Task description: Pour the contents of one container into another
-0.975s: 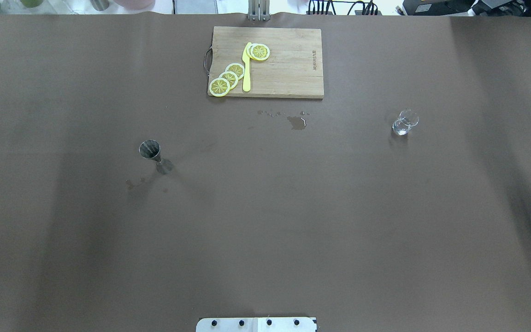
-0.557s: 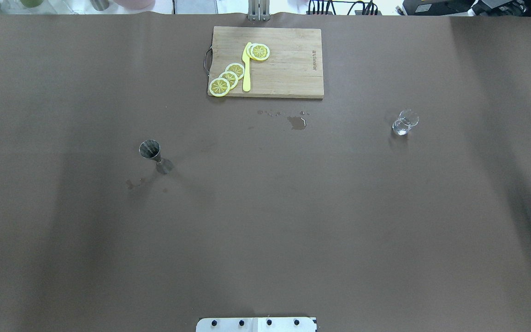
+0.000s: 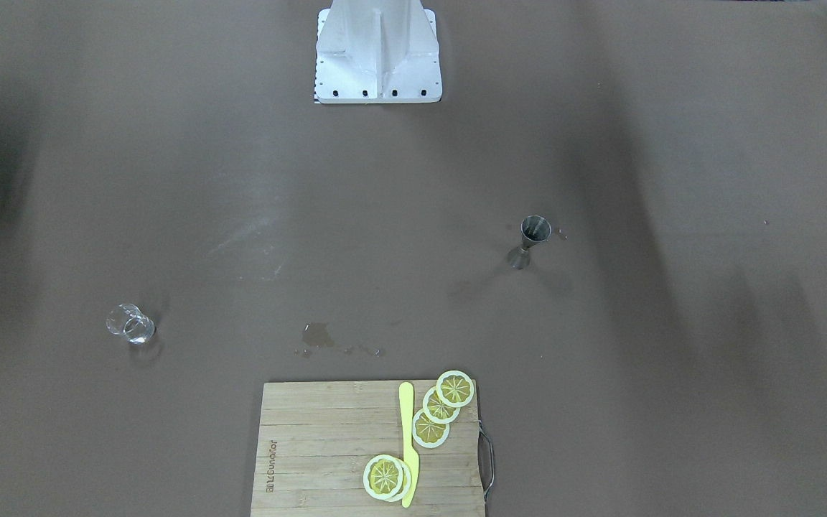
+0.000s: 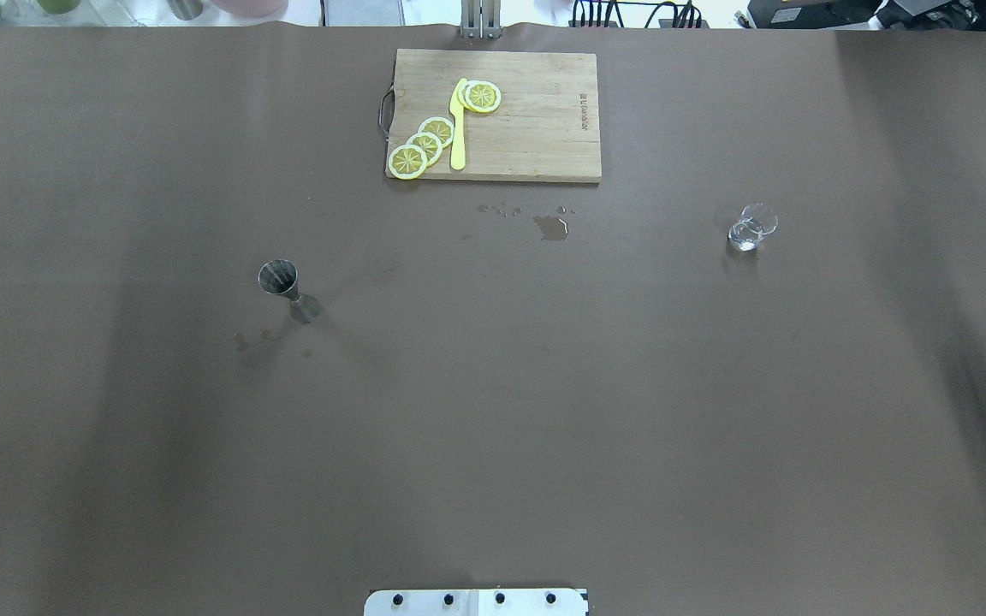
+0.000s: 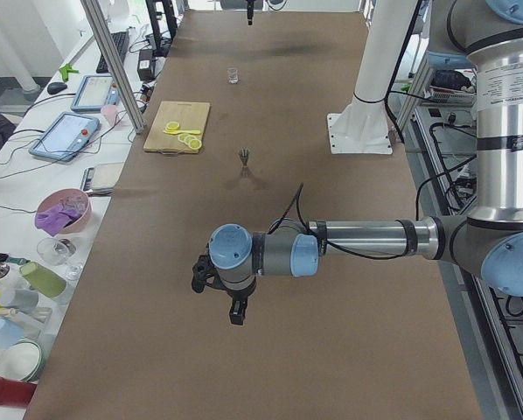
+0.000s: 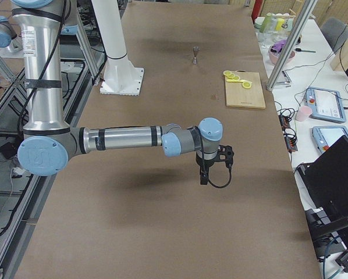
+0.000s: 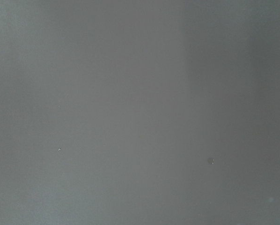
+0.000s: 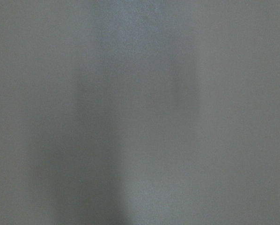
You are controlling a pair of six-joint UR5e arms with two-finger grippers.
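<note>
The metal jigger point(image 4: 283, 288) stands upright on the brown table, left of centre in the overhead view; it is also seen as the jigger point(image 3: 530, 238) from the front. The clear glass point(image 4: 751, 228) stands far to the right, but on the left point(image 3: 131, 324) in the front view. They are wide apart. My left gripper point(image 5: 236, 317) hangs over the table's left end, well away from the jigger point(image 5: 243, 157). My right gripper point(image 6: 203, 179) hangs over the right end. I cannot tell whether either is open or shut. Both wrist views show only bare table.
A wooden cutting board point(image 4: 536, 128) with lemon slices point(image 4: 424, 145) and a yellow knife point(image 4: 458, 128) lies at the table's far edge. Small wet spots point(image 4: 551, 227) sit in front of it, and fainter ones near the jigger. The robot's base plate point(image 4: 476, 601) is at the near edge.
</note>
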